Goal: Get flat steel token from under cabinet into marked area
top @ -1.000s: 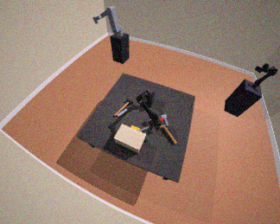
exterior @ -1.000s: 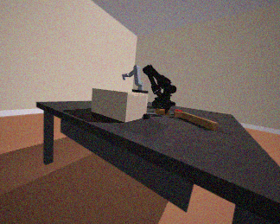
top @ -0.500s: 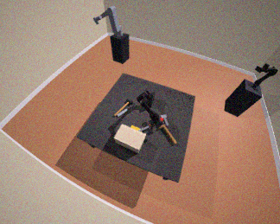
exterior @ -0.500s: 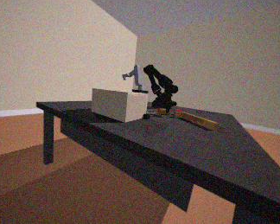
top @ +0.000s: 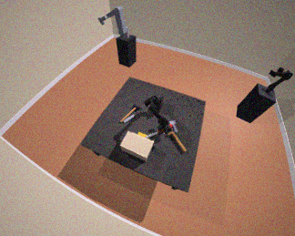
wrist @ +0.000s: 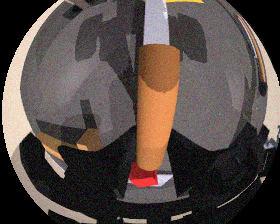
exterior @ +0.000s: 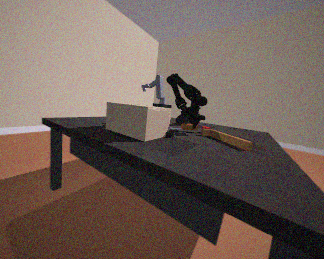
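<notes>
My gripper (top: 163, 128) (wrist: 151, 130) is shut on the orange handle (wrist: 159, 105) (exterior: 188, 126) of a tool with a flat, pale steel blade (wrist: 156, 22) (top: 152, 134). The blade points toward the cabinet side and reaches the top edge of the wrist view. The pale cabinet (top: 137, 143) (exterior: 126, 121) stands on the dark table (top: 106, 133). A yellow marked area (top: 142, 134) shows beside the cabinet; only its edge (wrist: 187, 1) shows in the wrist view. The steel token cannot be made out in any view. Whether the blade touches the table is unclear.
A long wooden handle (top: 178, 142) (exterior: 231, 139) lies on the near side of the arm, with a red piece (top: 170, 126) (exterior: 206, 128) (wrist: 143, 175) by its end. Another orange-handled tool (top: 128, 114) lies across the table beside a grey strip (top: 129, 118).
</notes>
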`<state>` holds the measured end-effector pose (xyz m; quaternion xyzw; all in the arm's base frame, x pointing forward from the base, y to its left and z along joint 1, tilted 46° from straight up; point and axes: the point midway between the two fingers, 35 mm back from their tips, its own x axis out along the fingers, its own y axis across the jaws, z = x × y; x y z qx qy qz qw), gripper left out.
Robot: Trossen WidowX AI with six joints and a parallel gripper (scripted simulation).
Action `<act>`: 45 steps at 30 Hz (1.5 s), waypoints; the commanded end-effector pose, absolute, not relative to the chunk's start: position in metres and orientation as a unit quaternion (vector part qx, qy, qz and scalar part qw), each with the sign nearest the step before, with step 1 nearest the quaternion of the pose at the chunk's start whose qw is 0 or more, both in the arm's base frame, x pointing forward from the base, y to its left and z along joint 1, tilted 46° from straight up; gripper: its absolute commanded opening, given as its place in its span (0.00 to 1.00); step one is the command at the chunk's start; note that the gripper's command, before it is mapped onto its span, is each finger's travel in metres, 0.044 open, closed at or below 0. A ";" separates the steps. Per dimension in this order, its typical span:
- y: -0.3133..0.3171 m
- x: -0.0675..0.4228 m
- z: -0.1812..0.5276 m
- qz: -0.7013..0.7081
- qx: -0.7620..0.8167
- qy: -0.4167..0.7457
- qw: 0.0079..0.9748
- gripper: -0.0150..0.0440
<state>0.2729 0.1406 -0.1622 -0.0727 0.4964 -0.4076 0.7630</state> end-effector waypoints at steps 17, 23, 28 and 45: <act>0.132 0.272 -0.146 -0.407 -0.067 0.490 0.768 0.25; 0.128 0.271 -0.142 -0.407 -0.066 0.490 0.768 0.25; 0.124 0.271 -0.139 -0.408 -0.066 0.490 0.768 0.25; 0.112 0.268 -0.128 -0.408 -0.066 0.489 0.768 0.25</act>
